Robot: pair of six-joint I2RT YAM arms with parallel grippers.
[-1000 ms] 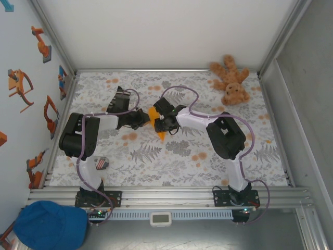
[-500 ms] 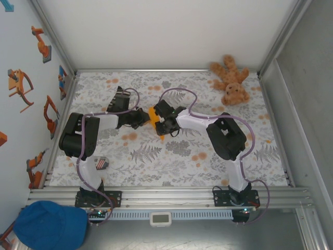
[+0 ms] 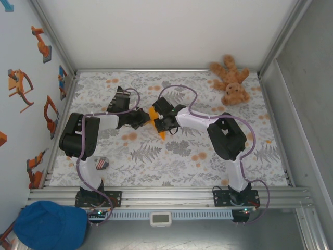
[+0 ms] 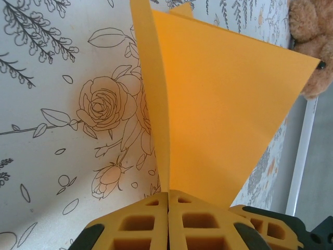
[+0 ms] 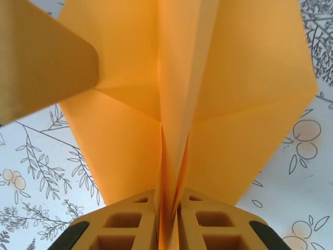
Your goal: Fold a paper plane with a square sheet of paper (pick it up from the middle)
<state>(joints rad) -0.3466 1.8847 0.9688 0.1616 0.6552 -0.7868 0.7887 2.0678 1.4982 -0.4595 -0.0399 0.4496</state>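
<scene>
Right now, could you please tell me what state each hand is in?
Left hand: closed, holding the orange paper plane.
Right hand: closed on the same plane's centre fold.

A floral-printed table cover [image 3: 171, 156] spread around the left gripper [image 3: 146, 119] and right gripper [image 3: 157, 124]. Beyond them rose a white back wall [image 3: 166, 31]. Left of the left gripper stood a pale panel [image 3: 18, 112] with orange stickers [image 3: 20, 87]. Aluminium rails [image 3: 171, 194] edged the table.
</scene>
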